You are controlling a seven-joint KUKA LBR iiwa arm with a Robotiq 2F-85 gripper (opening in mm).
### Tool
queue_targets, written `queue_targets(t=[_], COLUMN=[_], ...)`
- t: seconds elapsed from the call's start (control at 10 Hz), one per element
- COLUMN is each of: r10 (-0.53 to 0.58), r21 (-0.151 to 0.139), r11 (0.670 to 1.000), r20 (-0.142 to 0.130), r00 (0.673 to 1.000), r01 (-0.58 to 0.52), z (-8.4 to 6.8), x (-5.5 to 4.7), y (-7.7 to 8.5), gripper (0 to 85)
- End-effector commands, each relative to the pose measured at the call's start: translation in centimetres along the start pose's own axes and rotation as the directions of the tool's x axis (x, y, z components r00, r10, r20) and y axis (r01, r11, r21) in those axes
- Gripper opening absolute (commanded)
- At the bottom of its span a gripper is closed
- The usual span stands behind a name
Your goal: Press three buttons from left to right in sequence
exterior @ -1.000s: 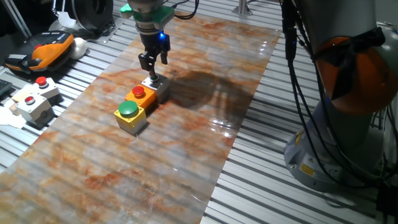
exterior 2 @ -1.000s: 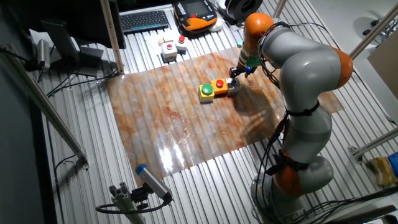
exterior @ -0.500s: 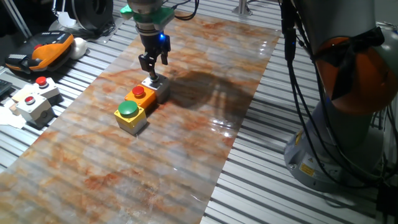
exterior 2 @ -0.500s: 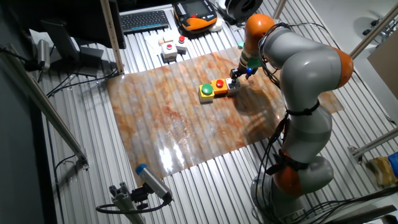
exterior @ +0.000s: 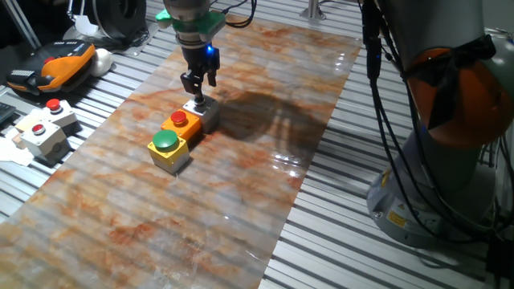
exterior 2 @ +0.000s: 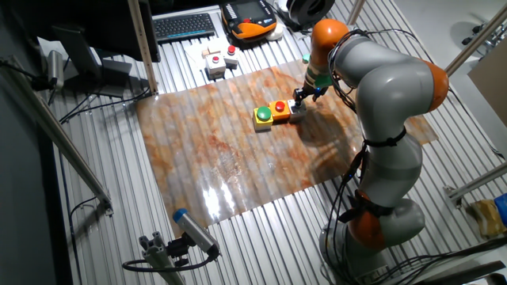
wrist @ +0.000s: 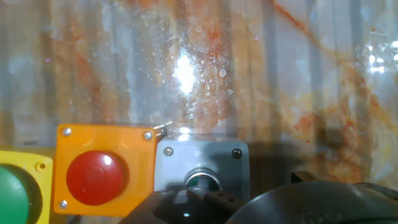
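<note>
Three button boxes stand touching in a row on the marbled mat. The yellow box with the green cap (exterior: 166, 144) (exterior 2: 263, 115) (wrist: 11, 194) is at one end. The orange box with the red cap (exterior: 180, 121) (exterior 2: 278, 108) (wrist: 99, 171) is in the middle. The grey-white box (exterior: 207, 114) (exterior 2: 299, 112) (wrist: 202, 160) is at the other end; its small dark-green cap (wrist: 199, 182) is partly hidden by the hand. My gripper (exterior: 199, 101) (exterior 2: 299, 100) stands straight above the grey-white box. Its fingers stand apart just above the cap.
Two pale beige boxes with red caps (exterior: 42, 128) (exterior 2: 215, 62) sit off the mat on the slatted table. An orange-black pendant (exterior: 60, 64) (exterior 2: 252, 17) and a keyboard (exterior 2: 186, 26) lie beyond them. The robot base (exterior: 450, 152) stands beside the mat.
The hand has barely shifted above the grey-white box. The three boxes have not moved.
</note>
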State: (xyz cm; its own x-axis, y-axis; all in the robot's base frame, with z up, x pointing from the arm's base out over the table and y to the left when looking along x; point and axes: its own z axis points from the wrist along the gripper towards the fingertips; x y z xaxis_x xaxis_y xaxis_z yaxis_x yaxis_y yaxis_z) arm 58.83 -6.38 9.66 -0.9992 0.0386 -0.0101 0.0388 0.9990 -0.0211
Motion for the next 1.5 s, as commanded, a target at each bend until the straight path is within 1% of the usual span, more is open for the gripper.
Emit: queue_targets(t=[0.0, 0.3, 0.4, 0.5, 0.6, 0.7, 0.8, 1.0, 1.1, 1.2, 1.3, 1.4], r10=[0.001, 0.002, 0.007, 0.017, 0.032, 0.035, 0.047, 0.052, 0.053, 0.05, 0.043, 0.041], r21=[0.0, 0.0, -0.006, -0.023, -0.038, -0.035, -0.039, -0.034, -0.038, -0.039, -0.05, -0.061], r11=[1.0, 1.0, 1.0, 1.0, 0.999, 0.999, 0.998, 0.998, 0.998, 0.998, 0.998, 0.997], r20=[-0.001, -0.001, -0.001, -0.013, -0.027, -0.034, -0.044, -0.052, -0.057, -0.051, -0.051, -0.066], r00=[1.0, 1.0, 1.0, 1.0, 0.999, 0.999, 0.998, 0.997, 0.997, 0.997, 0.998, 0.997], r01=[-0.001, -0.002, -0.007, -0.018, -0.033, -0.036, -0.049, -0.054, -0.055, -0.052, -0.045, -0.045], z=[0.2, 0.6, 0.5, 0.1, -0.5, -1.1, -1.7, -2.6, -3.0, -3.3, -3.6, -4.1], x=[0.0, -0.2, -0.2, -0.3, -0.4, -0.5, -0.6, -0.8, -1.2, -1.5, -1.8, -2.0], y=[-0.1, 0.0, 0.0, 0.1, 0.4, 0.7, 1.1, 1.8, 2.2, 2.7, 3.1, 3.6], gripper=[51.0, 51.0, 51.0, 51.0, 68.0, 68.0, 68.0, 68.0, 51.0, 51.0, 51.0, 34.0])
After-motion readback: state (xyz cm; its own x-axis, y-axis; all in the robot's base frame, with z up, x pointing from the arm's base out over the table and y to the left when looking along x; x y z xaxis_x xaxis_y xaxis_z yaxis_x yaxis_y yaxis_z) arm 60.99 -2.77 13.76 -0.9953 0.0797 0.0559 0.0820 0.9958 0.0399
